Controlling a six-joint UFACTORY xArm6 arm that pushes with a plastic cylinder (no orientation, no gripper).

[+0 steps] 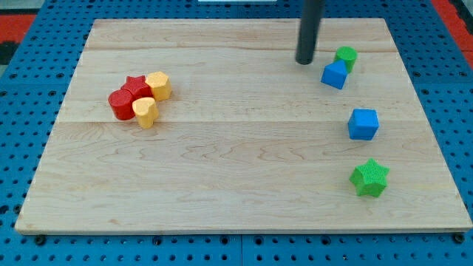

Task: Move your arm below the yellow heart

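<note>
The yellow heart [145, 112] lies at the view's left of the wooden board [236, 185], at the lower edge of a tight cluster with a yellow hexagon [159, 86], a red star [136, 88] and a red round block [120, 104]. My tip [304, 62] rests on the board near the view's top, right of centre, far to the right of and above the heart. It stands just left of a blue block [334, 74].
A green cylinder [345, 57] touches the upper blue block. A blue cube [363, 123] and a green star [369, 178] lie down the view's right side. A blue perforated base [22, 96] surrounds the board.
</note>
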